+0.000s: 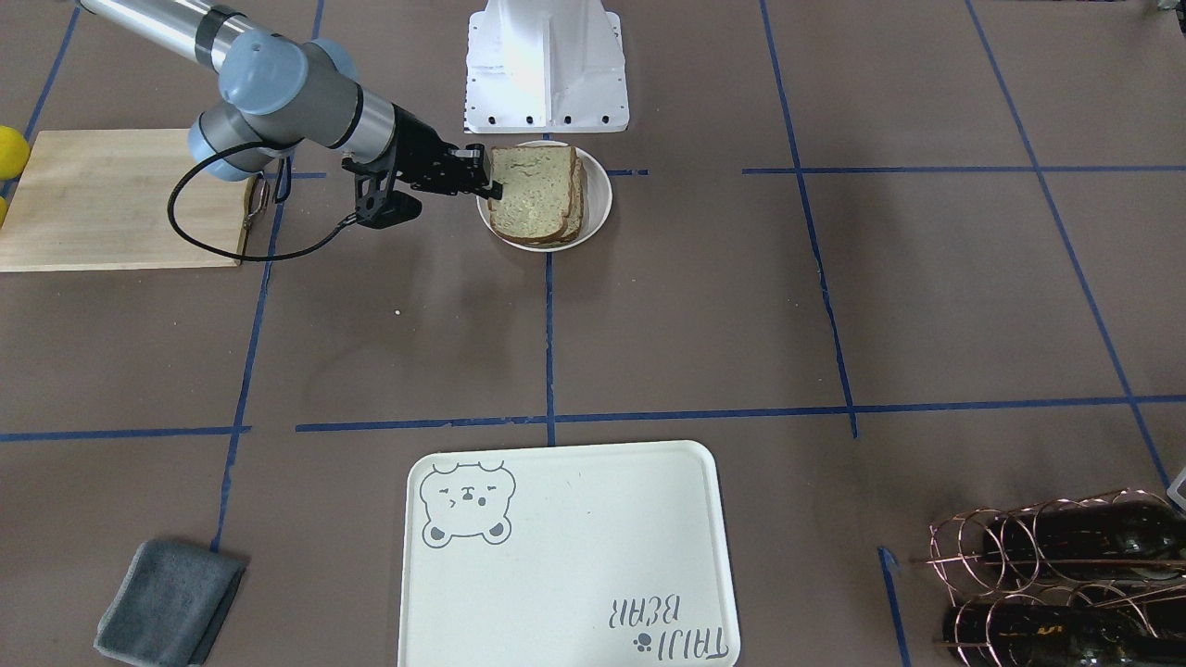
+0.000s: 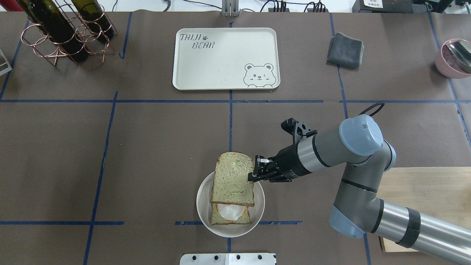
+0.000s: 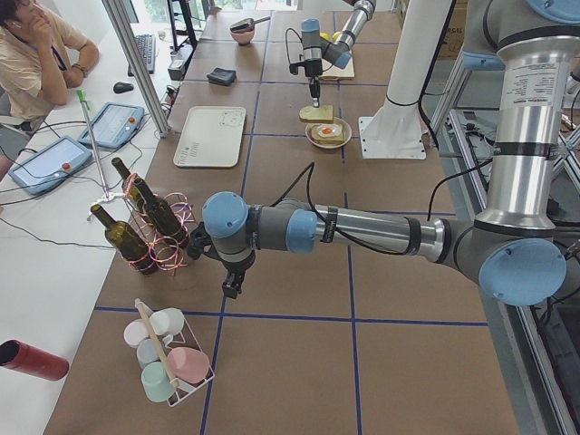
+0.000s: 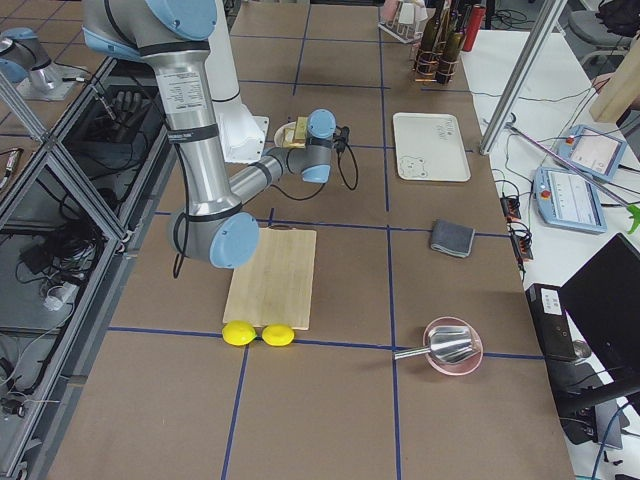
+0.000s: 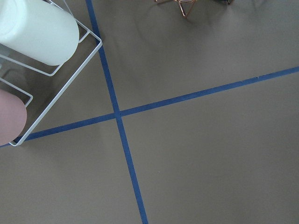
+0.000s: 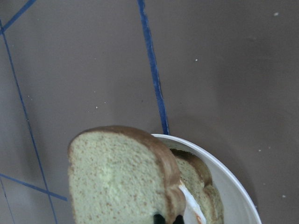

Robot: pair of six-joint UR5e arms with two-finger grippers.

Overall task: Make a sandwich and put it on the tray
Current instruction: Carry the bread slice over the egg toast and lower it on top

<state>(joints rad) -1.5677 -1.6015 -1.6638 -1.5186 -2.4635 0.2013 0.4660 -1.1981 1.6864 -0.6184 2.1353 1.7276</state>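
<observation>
From overhead I see the right claw [image 2: 253, 177] clamped on the edge of the top slice [image 2: 232, 176] of the sandwich [image 2: 232, 193]. The slice overhangs the tray-side rim of the small white plate [image 2: 202, 211]. Below it the egg [image 2: 230, 211] peeks out, white with an orange rim, lying on the bottom slice [image 2: 216, 220].

The front camera hides the egg: there the two slices look simply stacked. The left side camera gives me what the others don't: the top slice hangs above the plate, apart from the egg, whose orange middle shows plainly. My right wrist camera puts the fingertips [image 6: 159, 218] on the brown crust, with the pale speckled crumb filling the lower left.

The tray [image 2: 220, 62], cream with a bear face, lies well apart from the plate, across the table.

The left claw [image 3: 232, 288] shows only in the side view, near the bottle rack [image 3: 154, 240]; I cannot tell how its jaws stand. Its wrist camera shows tape lines, a wire cup rack [image 5: 96, 42] with cups in it and the foot of the bottle rack.
</observation>
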